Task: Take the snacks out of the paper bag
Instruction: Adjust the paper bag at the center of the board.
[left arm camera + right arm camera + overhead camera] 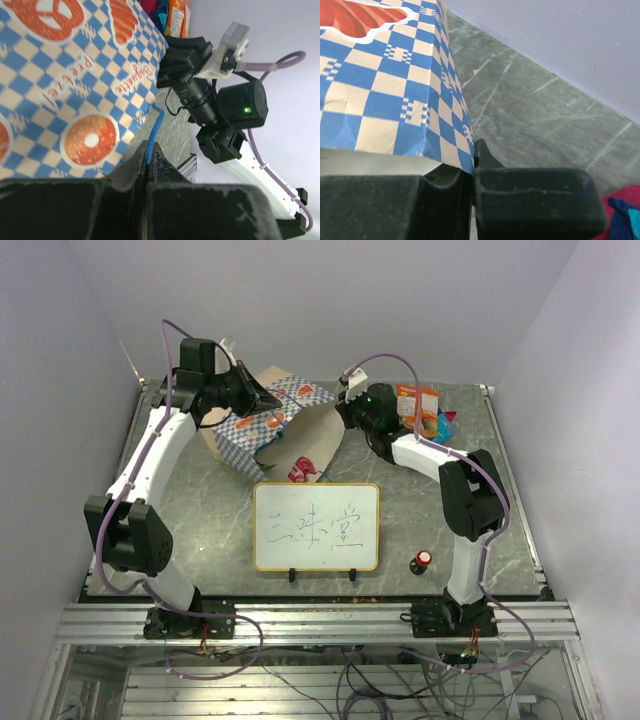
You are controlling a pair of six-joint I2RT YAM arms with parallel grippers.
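The left gripper [150, 152] is pinching the blue cord [154, 125] of the paper bag [262, 432]; the right gripper [472, 162] is clamping its checkered edge, the whiteboard [316, 527] standing close on the near side.

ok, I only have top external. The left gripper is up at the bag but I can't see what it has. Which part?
Observer: The left wrist view shows the left gripper shut on the thin blue cord handle of the paper bag, not on the paper itself.
Operator: And the right one?
Observer: In the right wrist view, the right gripper pinches the bag's blue-checkered edge, with the paper between its fingers.
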